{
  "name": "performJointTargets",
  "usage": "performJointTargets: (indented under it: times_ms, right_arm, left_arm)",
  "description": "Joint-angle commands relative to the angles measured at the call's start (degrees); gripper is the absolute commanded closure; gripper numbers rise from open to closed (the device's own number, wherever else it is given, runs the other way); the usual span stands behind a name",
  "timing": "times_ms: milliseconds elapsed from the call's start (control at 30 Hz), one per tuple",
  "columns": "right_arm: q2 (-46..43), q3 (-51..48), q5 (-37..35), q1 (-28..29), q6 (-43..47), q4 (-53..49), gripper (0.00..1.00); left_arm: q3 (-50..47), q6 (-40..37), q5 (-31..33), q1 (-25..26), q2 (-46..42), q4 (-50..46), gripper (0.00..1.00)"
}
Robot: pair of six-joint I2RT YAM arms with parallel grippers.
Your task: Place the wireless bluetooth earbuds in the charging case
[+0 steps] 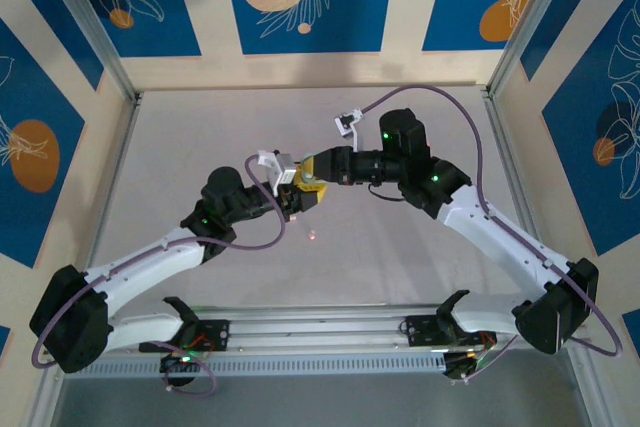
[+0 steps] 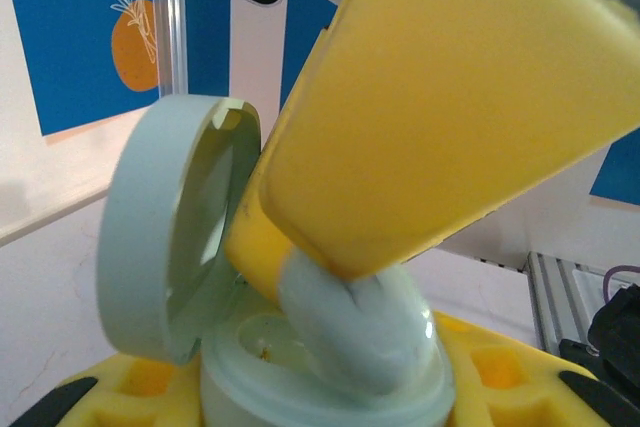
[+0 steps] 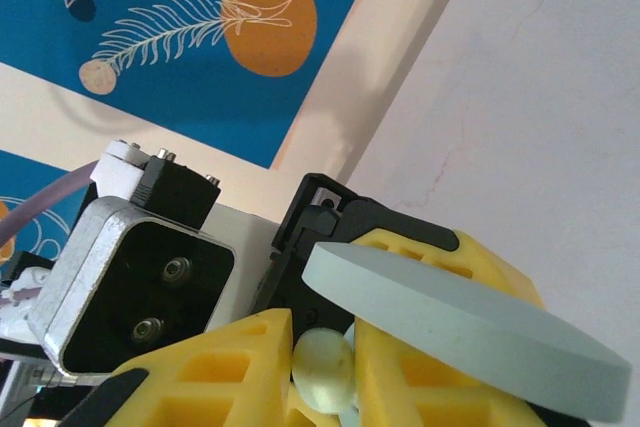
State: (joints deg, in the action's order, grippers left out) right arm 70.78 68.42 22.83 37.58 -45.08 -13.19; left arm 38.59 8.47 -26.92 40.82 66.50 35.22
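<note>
The charging case [image 2: 330, 392] is a pale teal round shell, and its lid [image 2: 170, 227] stands open to the left. My left gripper [image 2: 320, 407] is shut on the case base, with its yellow fingers [image 2: 500, 367] on both sides. A pale teal earbud [image 2: 370, 332] sits tilted in the case's right well. My right gripper [image 3: 322, 377] is shut on that earbud [image 3: 322, 369], pinching it between its yellow fingers [image 3: 230, 367]. In the right wrist view the lid [image 3: 470, 322] lies across the right finger. From above, the left gripper [image 1: 290, 192] and right gripper [image 1: 312, 179] meet over the middle of the table.
A tiny pale pink spot of light lies on the grey table [image 1: 400, 247] just in front of the two grippers. Metal frame posts [image 1: 500, 77] and patterned blue walls surround the table. The arm bases sit on a rail [image 1: 320, 332] at the near edge.
</note>
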Motion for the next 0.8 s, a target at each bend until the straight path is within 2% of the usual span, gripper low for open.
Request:
performJointTargets:
  times_ms: [0,367,567,767]
  right_arm:
    - [0.7,1.7,-2.3,0.6,3.6,-6.3,0.74]
    - [0.8,4.0,-6.0,1.6,4.6,-10.5,0.71]
    - [0.9,5.7,-5.9,2.1,5.8,-12.6,0.65]
    - [0.6,6.1,-5.7,2.1,6.8,-13.3,0.64]
  left_arm:
    - [0.2,0.4,0.9,0.4,-1.3,5.2,0.63]
    - [0.2,0.3,1.3,0.5,-2.0,5.1,0.64]
    - [-0.2,-0.2,2.2,0.6,-2.5,4.3,0.64]
    - [-0.1,-0.3,2.2,0.6,-2.3,3.9,0.64]
